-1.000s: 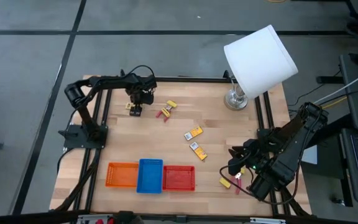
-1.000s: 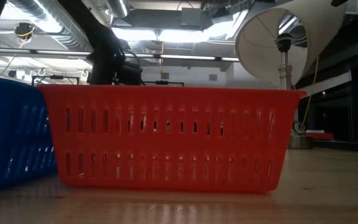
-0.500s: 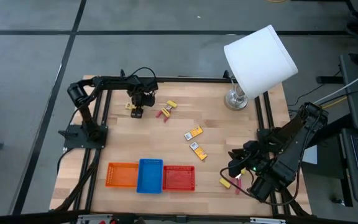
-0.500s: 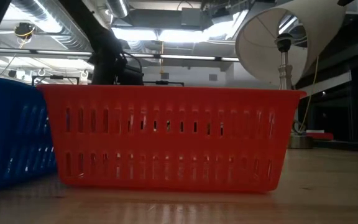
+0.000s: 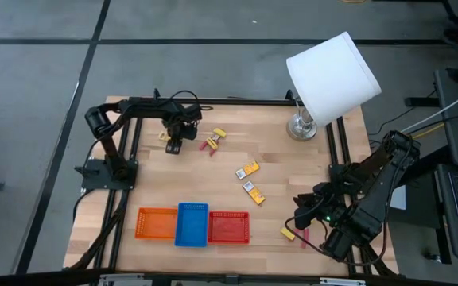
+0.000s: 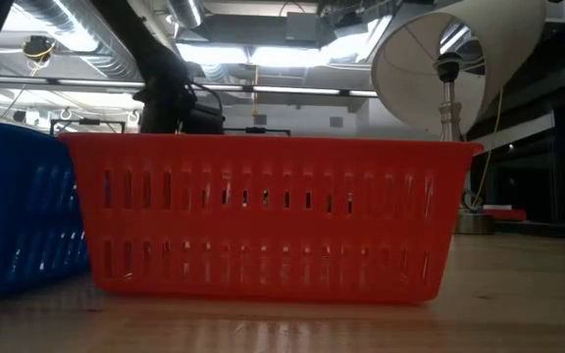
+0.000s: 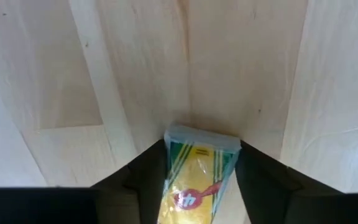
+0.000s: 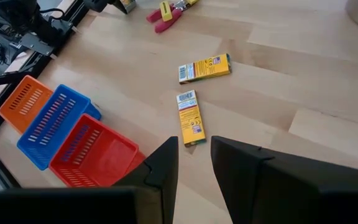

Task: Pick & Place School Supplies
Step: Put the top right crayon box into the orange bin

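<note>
High view: left gripper (image 5: 172,145) at the table's far-left. Left wrist view: its fingers (image 7: 260,180) flank a flat, glossy yellow packet (image 7: 194,180) lying on pale wood, seemingly touching; grip unclear. Right wrist view: right gripper (image 8: 194,163) fingers slightly parted, empty.

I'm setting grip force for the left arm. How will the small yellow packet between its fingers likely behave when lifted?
The yellow packet looks like a flat printed plastic wrapper with a sealed end, so probably flexible and unlikely to roll. It is small between the left gripper fingers, so likely light. Its surface looks glossy, so it may slip or crush; moderate force seems wise.
</note>
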Robot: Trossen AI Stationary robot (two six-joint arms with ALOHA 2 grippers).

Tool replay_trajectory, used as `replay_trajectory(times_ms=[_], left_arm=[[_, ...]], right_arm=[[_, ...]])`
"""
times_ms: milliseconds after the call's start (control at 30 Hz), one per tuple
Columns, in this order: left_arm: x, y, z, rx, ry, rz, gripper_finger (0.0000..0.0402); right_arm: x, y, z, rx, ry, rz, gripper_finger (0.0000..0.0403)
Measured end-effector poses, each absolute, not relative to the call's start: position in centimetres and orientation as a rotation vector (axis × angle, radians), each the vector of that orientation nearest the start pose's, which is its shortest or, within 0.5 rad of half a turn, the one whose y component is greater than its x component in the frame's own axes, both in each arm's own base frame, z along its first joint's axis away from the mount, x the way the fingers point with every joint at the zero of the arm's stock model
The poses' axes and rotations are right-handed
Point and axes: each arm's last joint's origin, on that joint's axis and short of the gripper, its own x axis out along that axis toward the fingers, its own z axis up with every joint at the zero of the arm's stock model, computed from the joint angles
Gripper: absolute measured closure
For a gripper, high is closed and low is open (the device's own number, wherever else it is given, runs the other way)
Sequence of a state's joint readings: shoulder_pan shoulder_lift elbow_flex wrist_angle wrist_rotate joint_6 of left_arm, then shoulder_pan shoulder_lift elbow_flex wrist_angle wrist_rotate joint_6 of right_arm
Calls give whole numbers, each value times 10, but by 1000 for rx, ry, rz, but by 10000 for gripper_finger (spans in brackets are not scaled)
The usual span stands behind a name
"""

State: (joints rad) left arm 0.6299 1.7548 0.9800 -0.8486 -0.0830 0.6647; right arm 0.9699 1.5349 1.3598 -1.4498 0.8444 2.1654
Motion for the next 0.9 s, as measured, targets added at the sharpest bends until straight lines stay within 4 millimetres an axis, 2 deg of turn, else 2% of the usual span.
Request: replay_trajectory(times_ms=[267, 433, 700, 900], left_arm=[[221, 158, 157, -120, 1550, -7, 237], [220, 141, 174, -282, 1481, -24, 246], [216, 90, 201, -461, 1437, -31, 249], [198, 40, 216, -578, 1422, 22, 252]], right_arm=[[164, 200, 297, 718, 526, -796, 305], [164, 200, 297, 723, 524, -797, 305], [165, 201, 297, 733, 519, -793, 305], [165, 201, 297, 736, 510, -789, 304]])
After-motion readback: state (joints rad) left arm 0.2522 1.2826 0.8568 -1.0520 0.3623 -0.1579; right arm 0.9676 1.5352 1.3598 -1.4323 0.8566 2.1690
